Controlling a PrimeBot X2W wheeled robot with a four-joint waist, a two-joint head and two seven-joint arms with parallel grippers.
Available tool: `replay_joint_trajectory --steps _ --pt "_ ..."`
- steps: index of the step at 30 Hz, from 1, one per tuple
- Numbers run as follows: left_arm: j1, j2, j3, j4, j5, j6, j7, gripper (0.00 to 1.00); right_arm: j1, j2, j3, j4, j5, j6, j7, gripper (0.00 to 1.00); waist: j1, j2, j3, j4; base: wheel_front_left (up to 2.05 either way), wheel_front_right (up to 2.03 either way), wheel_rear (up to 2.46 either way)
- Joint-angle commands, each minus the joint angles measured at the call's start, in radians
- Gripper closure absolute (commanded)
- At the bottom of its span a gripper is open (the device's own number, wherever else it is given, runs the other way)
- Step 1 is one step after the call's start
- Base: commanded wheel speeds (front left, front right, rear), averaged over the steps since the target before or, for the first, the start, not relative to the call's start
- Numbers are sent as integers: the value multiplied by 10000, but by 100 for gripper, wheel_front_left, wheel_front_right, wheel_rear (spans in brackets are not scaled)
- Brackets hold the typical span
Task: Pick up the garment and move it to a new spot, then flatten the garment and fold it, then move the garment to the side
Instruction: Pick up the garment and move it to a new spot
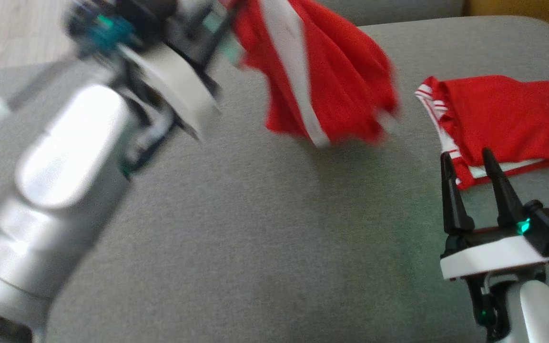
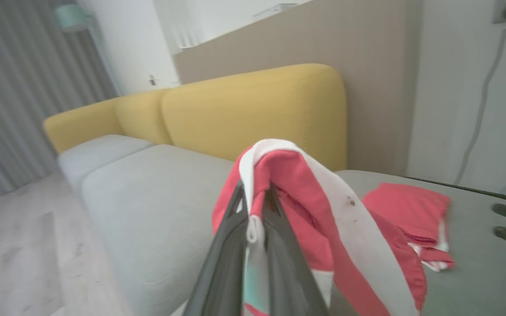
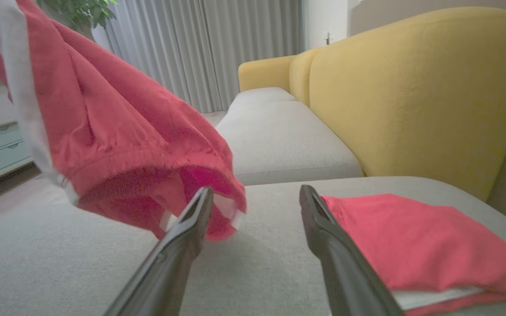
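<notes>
Loads of bare grey seat cushion (image 1: 265, 238) between the two grippers, woven and matte, with a rounded edge dropping to pale floor (image 1: 12, 33) out past the left arm. There's a yellow backrest (image 3: 411, 96) ahead of the right gripper.

Count: two red garments, two grippers. The left gripper (image 2: 255, 197) is pinched tight on the hanging garment (image 1: 331, 81), soft red cloth with a white stripe, which drapes down from its fingers clear of the cushion. The right gripper (image 1: 466, 155) is spread wide and empty. The folded garment (image 1: 508, 119) is a flat rectangle with striped trim, lying just beside its fingertips.
</notes>
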Motion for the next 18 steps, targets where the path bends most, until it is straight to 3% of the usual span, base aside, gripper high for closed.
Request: replay_joint_trajectory --steps 1,7,18 --pt "-119 226 251 -293 -28 19 31 100 -120 -28 257 -251 66 67 -100 0 3 -1 -119 -182 0 0 0" --pt "1357 -154 -469 138 -74 118 -581 100 -181 -28 360 103 222 67 -352 0 3 -1 21 -357 0 0 0" --pt "2832 -79 -270 3237 -254 485 -2319 100 -318 -28 365 643 235 67 -564 0 3 -1 350 -213 0 0 0"
